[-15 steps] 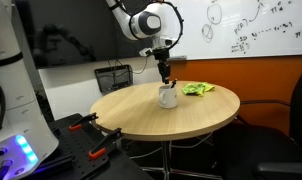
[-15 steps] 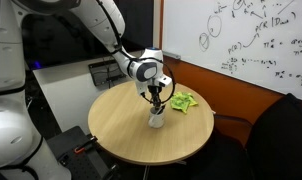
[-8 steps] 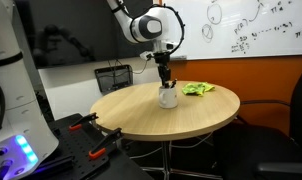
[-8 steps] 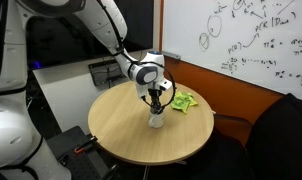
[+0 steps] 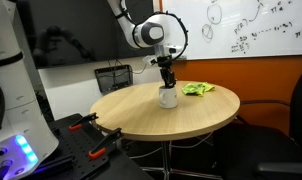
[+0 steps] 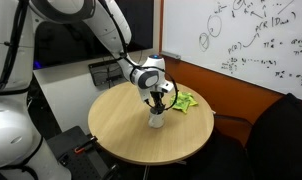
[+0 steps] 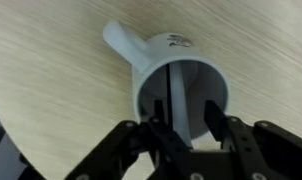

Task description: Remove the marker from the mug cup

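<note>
Where handle (image 7: 119, 40) joins mug (image 7: 198, 88), print (image 7: 177, 41) unreadable.

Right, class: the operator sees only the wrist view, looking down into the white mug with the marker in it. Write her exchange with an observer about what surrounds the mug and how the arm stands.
Operator: I see the mug, the marker inside it, and my gripper with its fingers apart. Is anything else on the table?
Observer: Yes, a green cloth lies beside the mug, apart from it.
Operator: Is the mug close to the edge?
Observer: No, in both exterior views it stands well in from the rim of the round table.
Operator: How does the gripper stand?
Observer: In an exterior view it points straight down over the mug, fingertips near its mouth.
</note>
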`<action>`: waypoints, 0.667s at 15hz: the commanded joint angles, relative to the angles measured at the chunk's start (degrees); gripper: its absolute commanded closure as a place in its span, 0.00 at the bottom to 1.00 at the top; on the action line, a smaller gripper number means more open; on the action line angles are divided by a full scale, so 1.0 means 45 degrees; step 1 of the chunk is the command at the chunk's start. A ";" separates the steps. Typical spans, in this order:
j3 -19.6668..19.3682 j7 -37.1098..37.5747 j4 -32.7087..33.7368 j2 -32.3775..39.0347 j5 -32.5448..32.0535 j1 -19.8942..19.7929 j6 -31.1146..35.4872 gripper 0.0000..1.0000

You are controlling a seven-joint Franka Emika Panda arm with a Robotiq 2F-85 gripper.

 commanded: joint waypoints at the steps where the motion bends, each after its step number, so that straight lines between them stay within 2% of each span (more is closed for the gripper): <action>1: -0.0682 0.0226 0.0290 0.0303 -0.0567 0.0706 0.0192 0.67; 2: -0.0904 0.0365 0.0320 0.0367 -0.0870 0.0909 0.0239 0.80; 3: -0.1178 0.0519 0.0338 0.0433 -0.1189 0.1133 0.0314 0.80; 6: -0.1542 0.0606 0.0345 0.0547 -0.1544 0.1406 0.0459 0.99; 7: -0.1499 0.0533 0.0332 0.0534 -0.1441 0.1386 0.0429 0.94; 10: -0.1307 0.0276 -0.0081 -0.0178 -0.1262 0.1372 0.0357 0.94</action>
